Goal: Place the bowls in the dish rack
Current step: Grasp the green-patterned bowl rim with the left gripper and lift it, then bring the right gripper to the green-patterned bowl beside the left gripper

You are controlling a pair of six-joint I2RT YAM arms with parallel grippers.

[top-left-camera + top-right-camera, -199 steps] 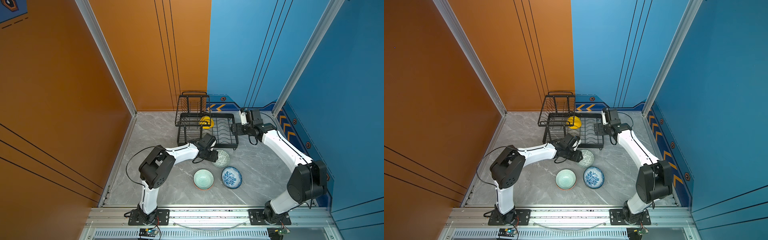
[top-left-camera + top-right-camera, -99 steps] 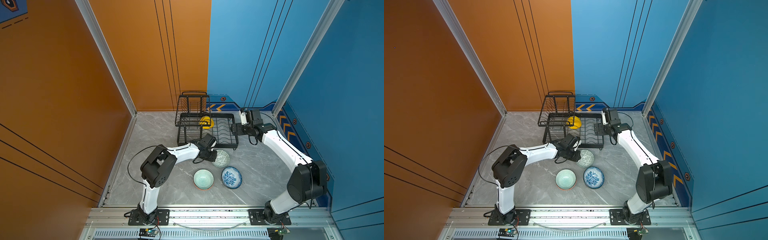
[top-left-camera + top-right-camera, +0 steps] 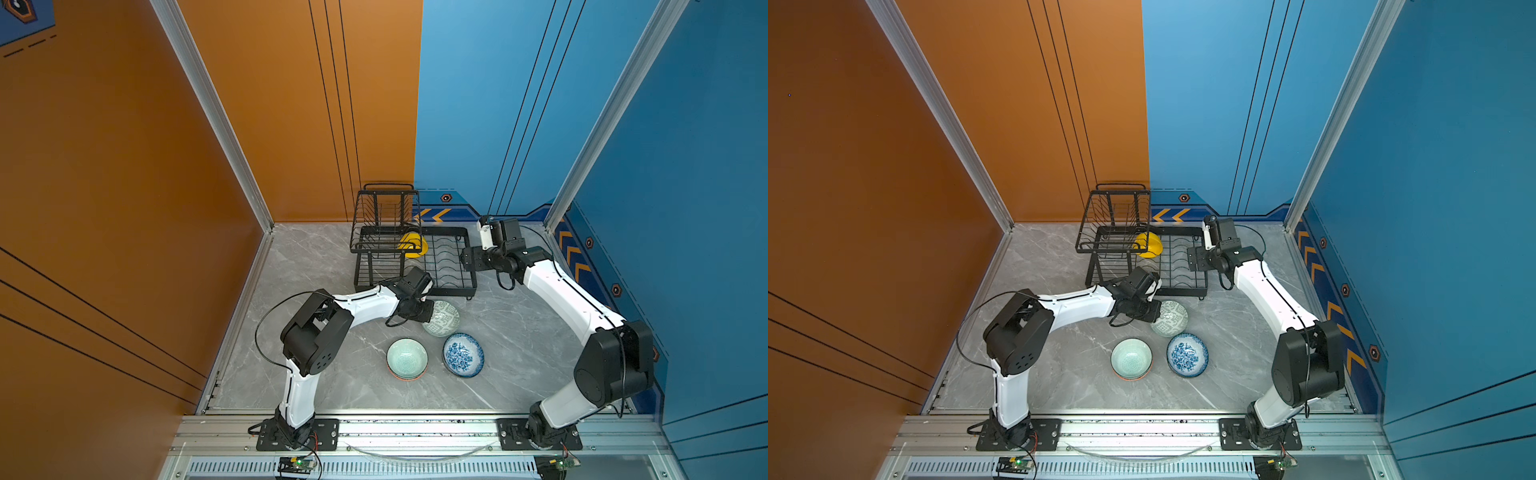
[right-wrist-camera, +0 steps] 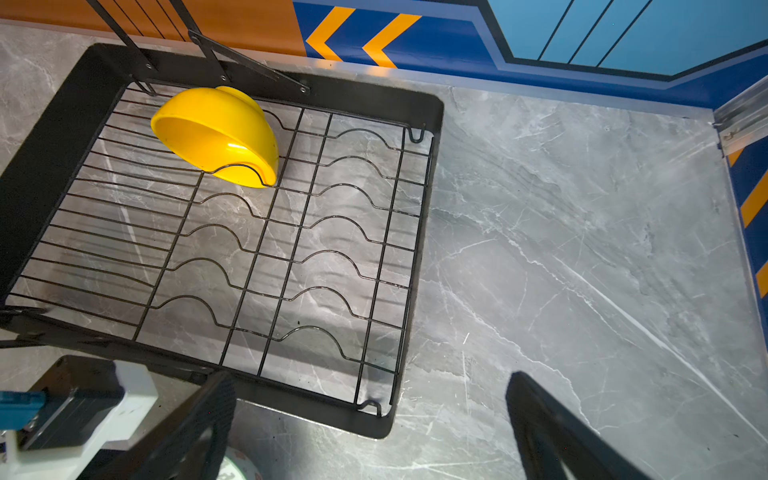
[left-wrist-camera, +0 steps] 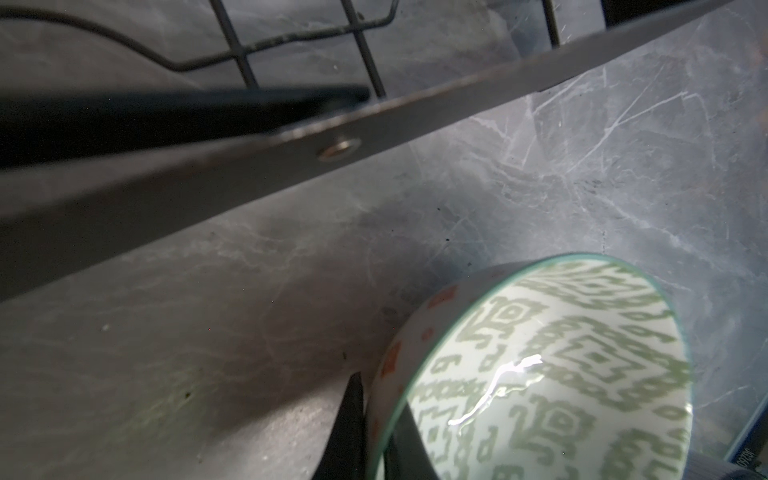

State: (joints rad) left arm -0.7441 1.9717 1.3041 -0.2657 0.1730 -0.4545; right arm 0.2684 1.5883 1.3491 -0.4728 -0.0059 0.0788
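- In both top views, four bowls show. One yellow bowl (image 3: pixel 413 245) stands on edge in the dish rack (image 3: pixel 451 289) at centre frame. Three sit on the desk (image 3: pixel 311 270) below it: a grey-green bowl (image 3: pixel 444 319), a mint bowl (image 3: pixel 407 358) and a blue floral bowl (image 3: pixel 462 354). An orange rim (image 3: pixel 409 377) shows under the mint one.
- Two arms: the left arm's fingers (image 3: pixel 430 312) meet the grey-green bowl's left edge, and the right arm's fingers (image 3: pixel 466 259) hang at the rack's right edge.
- The grey marbled desk lies bare at left and right. An orange wall (image 3: pixel 124 166) stands left, a blue wall (image 3: pixel 685 166) right.
- Left wrist view: two fingers (image 5: pixel 351 428) are clamped on the grey-green bowl's rim, near the rack's front bar.
- Right wrist view: two fingers (image 4: pixel 199 419) stand wide apart, holding nothing. The yellow bowl leans in a far slot, upper left.
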